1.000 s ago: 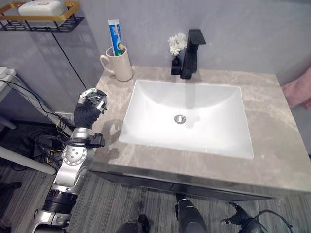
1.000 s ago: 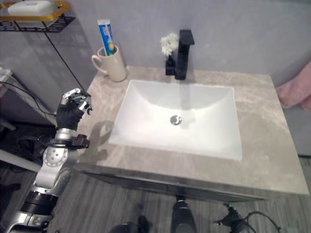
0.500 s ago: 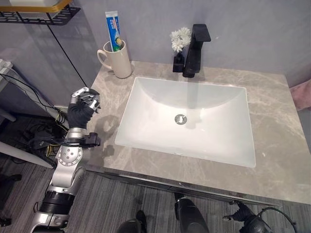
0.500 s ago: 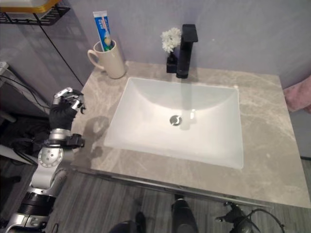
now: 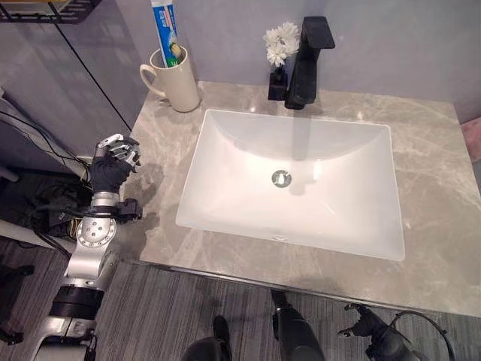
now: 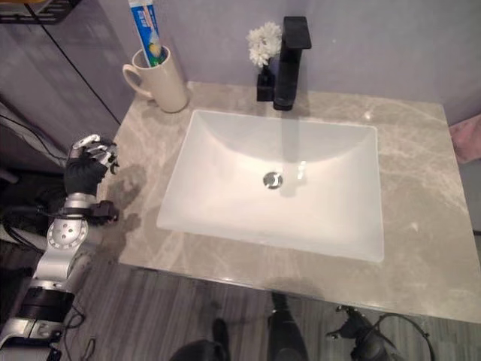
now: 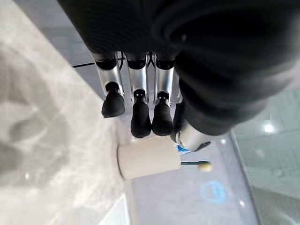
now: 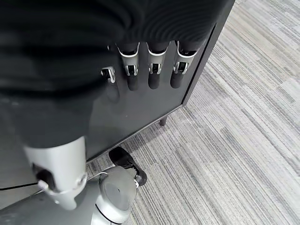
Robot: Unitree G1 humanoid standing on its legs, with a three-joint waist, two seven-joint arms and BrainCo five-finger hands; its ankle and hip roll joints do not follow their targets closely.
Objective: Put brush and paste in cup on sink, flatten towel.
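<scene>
The right robot hand (image 8: 150, 70) hangs low in front of the dark cabinet, fingers relaxed and holding nothing. The left robot hand (image 5: 113, 162) has drawn back off the tabletop (image 5: 443, 226) edge over the last second and is now curled on nothing. Beyond it, the cup (image 5: 176, 79) at the far corner already holds the paste (image 5: 164, 26) and brush (image 7: 197, 164). So that part looks done. I can spot part of the towel at the far right from here.
</scene>
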